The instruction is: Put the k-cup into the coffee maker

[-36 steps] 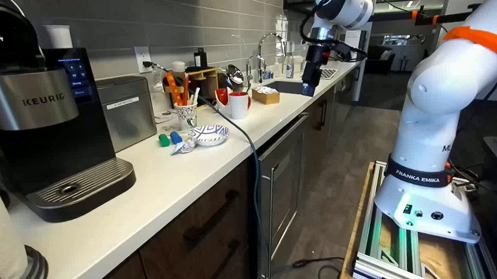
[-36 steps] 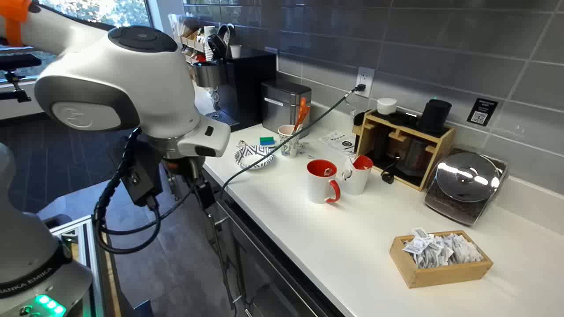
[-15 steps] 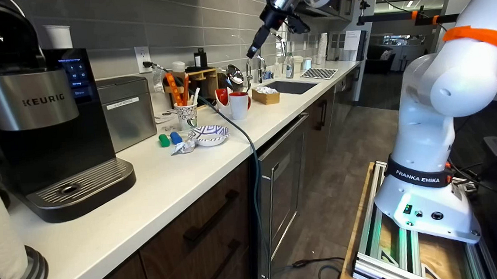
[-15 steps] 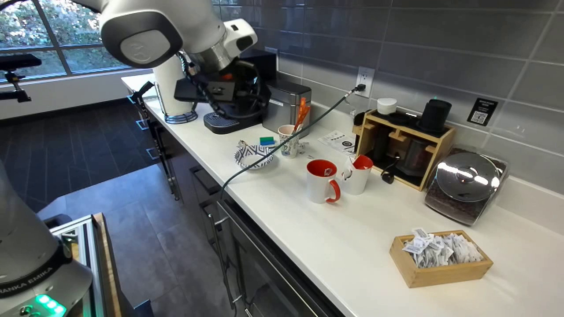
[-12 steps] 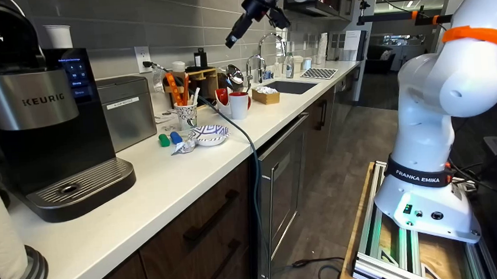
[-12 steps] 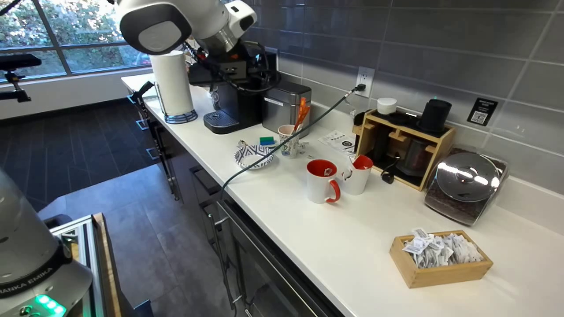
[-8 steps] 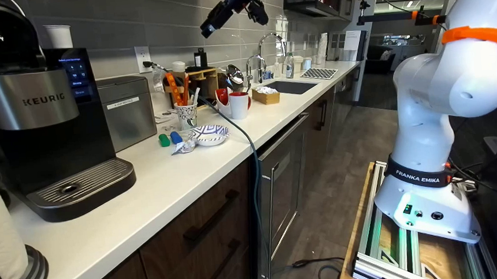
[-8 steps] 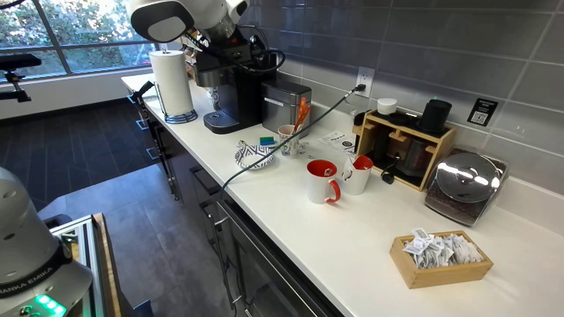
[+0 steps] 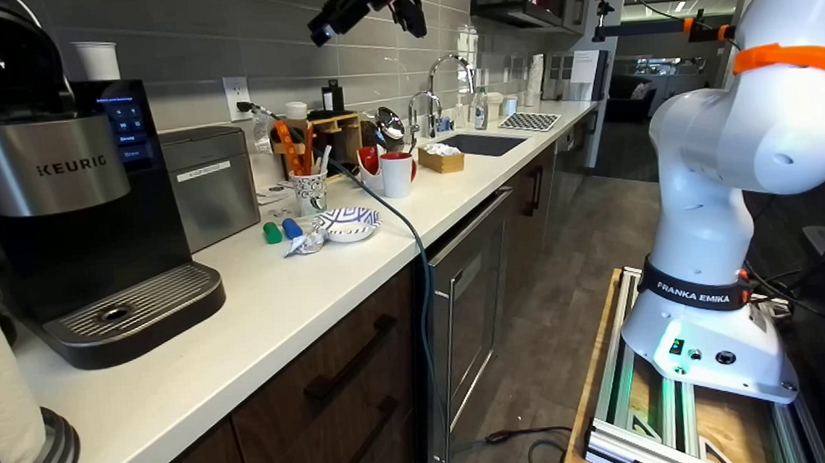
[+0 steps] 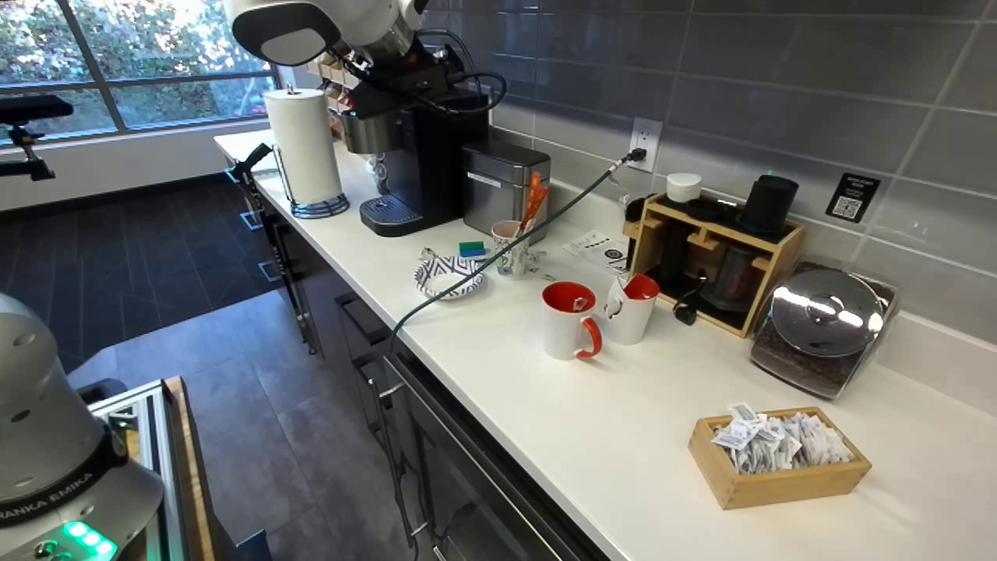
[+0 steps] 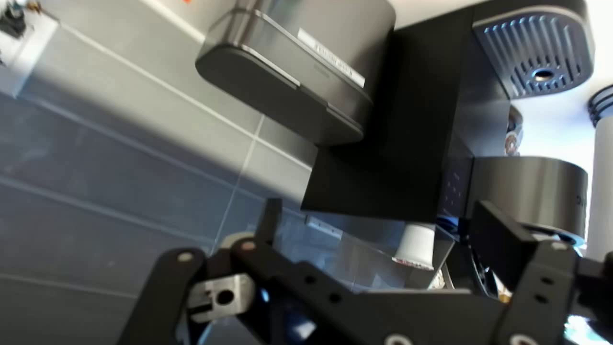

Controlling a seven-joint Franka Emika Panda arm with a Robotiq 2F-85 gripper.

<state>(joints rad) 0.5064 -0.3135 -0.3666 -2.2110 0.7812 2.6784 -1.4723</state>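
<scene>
The black Keurig coffee maker [image 9: 88, 269] stands on the counter at the left with its rounded head raised open. It also shows in an exterior view [image 10: 436, 171] and the wrist view [image 11: 407, 129]. The k-cup [image 9: 96, 61] is a small white cup on top of the machine. In the wrist view the k-cup [image 11: 415, 247] appears inverted between and beyond my fingers; in an exterior view my arm hides it. My gripper [image 11: 383, 230] is open and empty. It hangs in the air above the counter [image 9: 322, 36], right of the machine and apart from it.
A brushed-steel box [image 9: 209, 184] stands beside the machine. A patterned cup with orange sticks [image 9: 310, 193], a bowl [image 9: 348, 224], mugs [image 10: 568, 323] and a cable [image 10: 506, 253] are nearby. A paper towel roll [image 10: 304, 148] stands beyond the machine.
My arm has swung from over the counter's front edge toward the coffee maker and risen. The movement has gone on over the last half second. The k-cup and counter objects have not moved.
</scene>
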